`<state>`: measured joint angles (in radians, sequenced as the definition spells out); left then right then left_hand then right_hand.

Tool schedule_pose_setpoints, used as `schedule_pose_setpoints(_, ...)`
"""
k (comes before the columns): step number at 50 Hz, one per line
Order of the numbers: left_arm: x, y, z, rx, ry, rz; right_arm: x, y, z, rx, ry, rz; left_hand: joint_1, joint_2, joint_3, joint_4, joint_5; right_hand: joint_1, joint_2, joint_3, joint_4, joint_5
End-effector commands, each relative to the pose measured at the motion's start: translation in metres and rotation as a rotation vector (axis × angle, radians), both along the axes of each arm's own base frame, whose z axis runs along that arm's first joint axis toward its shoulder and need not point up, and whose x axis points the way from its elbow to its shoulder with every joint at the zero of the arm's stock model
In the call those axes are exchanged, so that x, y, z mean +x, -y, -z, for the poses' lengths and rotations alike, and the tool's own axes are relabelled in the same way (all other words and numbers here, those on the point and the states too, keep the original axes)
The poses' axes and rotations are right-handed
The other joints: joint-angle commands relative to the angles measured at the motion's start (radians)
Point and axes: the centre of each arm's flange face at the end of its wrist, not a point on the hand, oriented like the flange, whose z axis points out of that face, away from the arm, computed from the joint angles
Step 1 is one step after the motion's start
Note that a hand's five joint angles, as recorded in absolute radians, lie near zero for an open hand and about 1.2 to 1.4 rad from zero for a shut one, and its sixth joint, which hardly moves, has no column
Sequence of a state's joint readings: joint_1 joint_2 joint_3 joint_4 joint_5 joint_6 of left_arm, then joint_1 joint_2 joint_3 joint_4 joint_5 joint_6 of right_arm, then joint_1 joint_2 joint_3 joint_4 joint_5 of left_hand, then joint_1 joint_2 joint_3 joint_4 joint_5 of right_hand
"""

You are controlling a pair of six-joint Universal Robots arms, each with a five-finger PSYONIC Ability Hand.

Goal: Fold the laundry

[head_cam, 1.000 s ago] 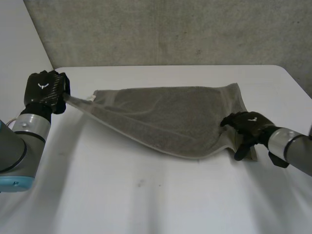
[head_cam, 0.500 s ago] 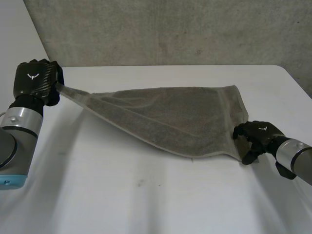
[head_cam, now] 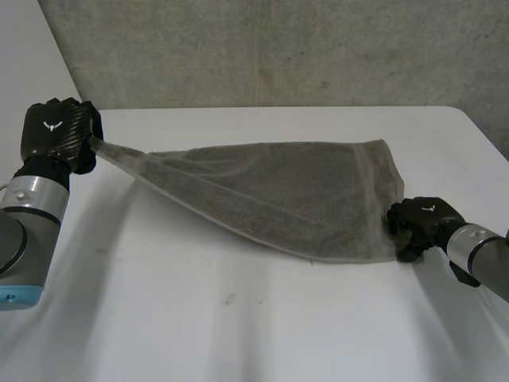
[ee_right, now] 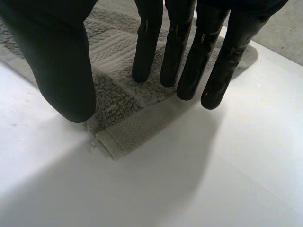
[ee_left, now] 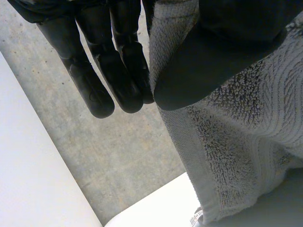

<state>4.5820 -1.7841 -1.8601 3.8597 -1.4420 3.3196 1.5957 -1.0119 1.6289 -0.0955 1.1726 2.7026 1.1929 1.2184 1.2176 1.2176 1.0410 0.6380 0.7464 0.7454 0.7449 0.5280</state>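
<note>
White table [head_cam: 238, 318] carries the towel [head_cam: 278, 191] stretched between my hands, the left hand [head_cam: 56, 135] pinching its lifted corner against the thumb, the right hand [head_cam: 421, 223] holding straight, spread fingers over the opposite corner, which I judge may slip out if the left pulls harder.

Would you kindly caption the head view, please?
Left hand pinches a grey terry towel corner aloft; open right hand over the other end's corner.

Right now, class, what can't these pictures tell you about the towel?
- Head view: the left robot hand covers the towel corner it pinches.
- Head view: the right robot hand hides its own fingertips at the towel's near corner.
- Left wrist view: the towel is cut off by the edge.
</note>
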Motion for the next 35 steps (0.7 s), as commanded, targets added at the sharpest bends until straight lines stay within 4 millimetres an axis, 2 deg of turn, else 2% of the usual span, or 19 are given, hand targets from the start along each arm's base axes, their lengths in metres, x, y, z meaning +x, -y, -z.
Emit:
schedule_pose_setpoints(1, 0.000, 0.000, 0.000, 0.001, 0.000, 0.000, -0.002, 0.011, 0.007, -0.009, -0.018, 0.028, 0.203, 0.178, 0.179, 0.179, 0.181, 0.234, 0.125, 0.126, 0.127, 0.169)
schedule_pose_setpoints(8, 0.000, 0.000, 0.001, 0.002, 0.000, 0.000, -0.003, 0.017, 0.004, -0.041, -0.020, 0.034, 0.203, 0.178, 0.179, 0.179, 0.181, 0.416, 0.307, 0.308, 0.309, 0.351)
schedule_pose_setpoints(11, 0.000, -0.001, 0.001, 0.004, 0.000, 0.002, -0.002, 0.020, 0.001, -0.063, -0.017, 0.034, 0.203, 0.178, 0.179, 0.179, 0.181, 0.554, 0.445, 0.446, 0.447, 0.489)
schedule_pose_setpoints(12, 0.000, -0.001, 0.001, 0.004, 0.000, 0.002, -0.002, 0.022, 0.001, -0.071, -0.018, 0.033, 0.203, 0.178, 0.179, 0.179, 0.181, 0.722, 0.614, 0.615, 0.615, 0.658)
schedule_pose_setpoints(16, -0.003, -0.002, 0.001, 0.005, 0.002, 0.006, -0.002, 0.024, -0.003, -0.084, -0.018, 0.032, 0.203, 0.178, 0.179, 0.179, 0.181, 0.758, 0.650, 0.651, 0.651, 0.694)
schedule_pose_setpoints(19, -0.004, -0.007, 0.007, 0.036, 0.009, 0.013, -0.002, 0.025, -0.014, -0.112, -0.026, 0.030, 0.203, 0.178, 0.179, 0.179, 0.181, 0.758, 0.650, 0.651, 0.651, 0.694)
schedule_pose_setpoints(21, -0.004, -0.011, 0.012, 0.065, 0.017, 0.014, -0.003, 0.021, -0.038, -0.170, -0.039, 0.022, 0.203, 0.178, 0.179, 0.179, 0.181, 0.758, 0.650, 0.651, 0.651, 0.694)
schedule_pose_setpoints(22, -0.003, -0.015, 0.016, 0.096, 0.024, 0.014, -0.003, 0.021, -0.038, -0.171, -0.039, 0.022, 0.203, 0.178, 0.179, 0.179, 0.181, 0.758, 0.650, 0.651, 0.651, 0.694)
schedule_pose_setpoints(23, -0.003, -0.015, 0.017, 0.097, 0.024, 0.014, -0.003, 0.015, -0.047, -0.178, -0.057, 0.011, 0.203, 0.178, 0.179, 0.179, 0.181, 0.758, 0.650, 0.651, 0.651, 0.694)
schedule_pose_setpoints(24, -0.002, -0.020, 0.021, 0.136, 0.034, 0.013, -0.003, 0.015, -0.047, -0.178, -0.057, 0.011, 0.203, 0.178, 0.179, 0.179, 0.181, 0.758, 0.650, 0.651, 0.651, 0.694)
schedule_pose_setpoints(26, -0.001, -0.026, 0.022, 0.175, 0.043, 0.013, -0.004, 0.000, -0.060, -0.147, -0.114, -0.023, 0.203, 0.178, 0.179, 0.179, 0.181, 0.758, 0.650, 0.651, 0.651, 0.694)
schedule_pose_setpoints(28, 0.000, -0.034, 0.022, 0.211, 0.052, 0.013, -0.006, -0.007, -0.063, -0.117, -0.151, -0.042, 0.203, 0.178, 0.179, 0.179, 0.181, 0.758, 0.650, 0.651, 0.651, 0.694)
schedule_pose_setpoints(29, 0.003, -0.042, 0.021, 0.250, 0.062, 0.011, -0.006, -0.016, -0.065, -0.086, -0.191, -0.069, 0.203, 0.178, 0.179, 0.179, 0.181, 0.758, 0.650, 0.651, 0.651, 0.694)
schedule_pose_setpoints(30, 0.004, -0.050, 0.021, 0.288, 0.071, 0.013, -0.006, -0.016, -0.065, -0.086, -0.191, -0.069, 0.203, 0.178, 0.179, 0.179, 0.181, 0.758, 0.650, 0.651, 0.651, 0.694)
schedule_pose_setpoints(33, 0.005, -0.059, 0.021, 0.327, 0.083, 0.018, -0.009, -0.031, -0.068, -0.023, -0.278, -0.122, 0.203, 0.178, 0.179, 0.179, 0.181, 0.758, 0.650, 0.651, 0.651, 0.694)
schedule_pose_setpoints(35, 0.008, -0.077, 0.018, 0.382, 0.104, 0.018, -0.014, -0.038, -0.069, 0.019, -0.324, -0.141, 0.203, 0.178, 0.179, 0.179, 0.181, 0.758, 0.650, 0.651, 0.651, 0.694)
